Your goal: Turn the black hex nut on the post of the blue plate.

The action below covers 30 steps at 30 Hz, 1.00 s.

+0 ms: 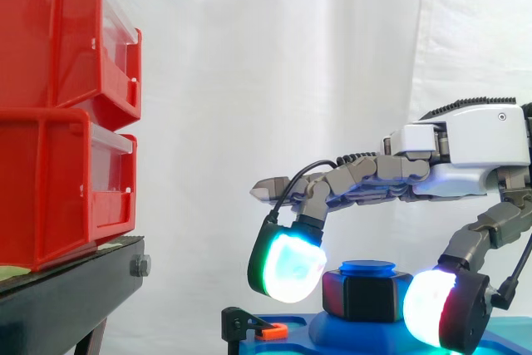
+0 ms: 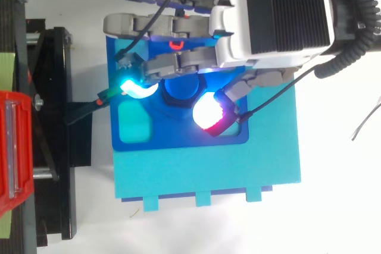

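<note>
White curtain behind, red bins stacked on a black stand at the left. A white surface carries a teal board with the blue plate on top.

The black hex nut sits low on the blue-capped post, near the middle of the plate.

Risks:
- The rounded pads are not yet set on the nut's flats or corners. With a light pinch they would probably slide round the nut without turning it.
- A twist that drags sideways could shift the plate on the teal board.
- A small black clip with an orange tab stands at the plate's edge just beside the green pad. A sweep of that finger could knock it.

The hand hangs over the post, palm down. The fingers are partly curled. One drops a green-white pad to the nut's left side, and the thumb brings a white-red pad to its right side. Both pads stand open around the nut, not yet pinching it between them. The other fingers lie straight above and touch nothing.
</note>
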{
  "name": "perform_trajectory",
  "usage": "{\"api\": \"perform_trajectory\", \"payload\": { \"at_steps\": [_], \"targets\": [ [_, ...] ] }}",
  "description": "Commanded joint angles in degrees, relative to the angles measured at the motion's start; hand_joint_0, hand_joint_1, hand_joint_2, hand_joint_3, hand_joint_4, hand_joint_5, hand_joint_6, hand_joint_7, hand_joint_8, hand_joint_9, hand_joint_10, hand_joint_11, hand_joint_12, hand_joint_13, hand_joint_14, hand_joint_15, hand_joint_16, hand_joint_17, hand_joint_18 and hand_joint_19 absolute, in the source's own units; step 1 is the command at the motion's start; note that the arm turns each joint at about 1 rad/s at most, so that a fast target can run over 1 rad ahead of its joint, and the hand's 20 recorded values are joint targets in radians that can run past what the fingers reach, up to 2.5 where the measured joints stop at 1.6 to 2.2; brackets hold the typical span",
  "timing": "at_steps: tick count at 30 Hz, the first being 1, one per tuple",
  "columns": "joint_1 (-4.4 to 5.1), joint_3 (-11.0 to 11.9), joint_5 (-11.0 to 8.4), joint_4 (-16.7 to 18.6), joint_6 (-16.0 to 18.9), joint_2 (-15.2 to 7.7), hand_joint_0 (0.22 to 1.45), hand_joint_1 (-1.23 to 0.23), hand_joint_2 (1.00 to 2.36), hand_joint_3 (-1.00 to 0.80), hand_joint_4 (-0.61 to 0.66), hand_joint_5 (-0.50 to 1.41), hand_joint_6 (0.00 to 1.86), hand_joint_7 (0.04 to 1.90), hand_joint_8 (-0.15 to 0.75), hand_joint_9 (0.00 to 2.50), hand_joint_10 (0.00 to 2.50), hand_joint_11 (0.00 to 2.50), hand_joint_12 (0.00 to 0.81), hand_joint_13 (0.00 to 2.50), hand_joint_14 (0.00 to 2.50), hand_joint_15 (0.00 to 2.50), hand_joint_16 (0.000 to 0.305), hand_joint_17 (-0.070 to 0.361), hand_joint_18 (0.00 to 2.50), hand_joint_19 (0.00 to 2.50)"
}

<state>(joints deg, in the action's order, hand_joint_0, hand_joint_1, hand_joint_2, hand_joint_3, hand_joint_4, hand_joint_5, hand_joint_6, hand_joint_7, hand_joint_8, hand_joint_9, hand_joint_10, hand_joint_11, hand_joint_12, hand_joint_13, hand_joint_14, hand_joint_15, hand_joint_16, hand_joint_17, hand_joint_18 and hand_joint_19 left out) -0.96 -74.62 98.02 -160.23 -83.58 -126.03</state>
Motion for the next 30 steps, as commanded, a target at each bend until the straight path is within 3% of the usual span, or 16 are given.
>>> {"api": "perform_trajectory", "payload": {
  "at_steps": [1, 30],
  "targets": [
    [-0.36, 0.0, 0.59, 0.0, 0.0, 0.0, 0.46, -0.72, 1.00, -0.50, -0.04, -0.30, 0.50, 0.80, 0.058, 0.00, 0.00, 0.00, 0.255, 0.00, 0.00, 0.04, 0.035, 0.078, 0.00, 0.16],
    [-0.97, 0.0, 1.38, -1.3, -0.2, 0.0, 0.44, -0.71, 1.00, -0.50, -0.03, -0.30, 0.50, 0.81, 0.068, 0.00, 0.00, 0.00, 0.265, 0.00, 0.00, 0.05, 0.036, 0.082, 0.00, 0.16]
  ]
}}
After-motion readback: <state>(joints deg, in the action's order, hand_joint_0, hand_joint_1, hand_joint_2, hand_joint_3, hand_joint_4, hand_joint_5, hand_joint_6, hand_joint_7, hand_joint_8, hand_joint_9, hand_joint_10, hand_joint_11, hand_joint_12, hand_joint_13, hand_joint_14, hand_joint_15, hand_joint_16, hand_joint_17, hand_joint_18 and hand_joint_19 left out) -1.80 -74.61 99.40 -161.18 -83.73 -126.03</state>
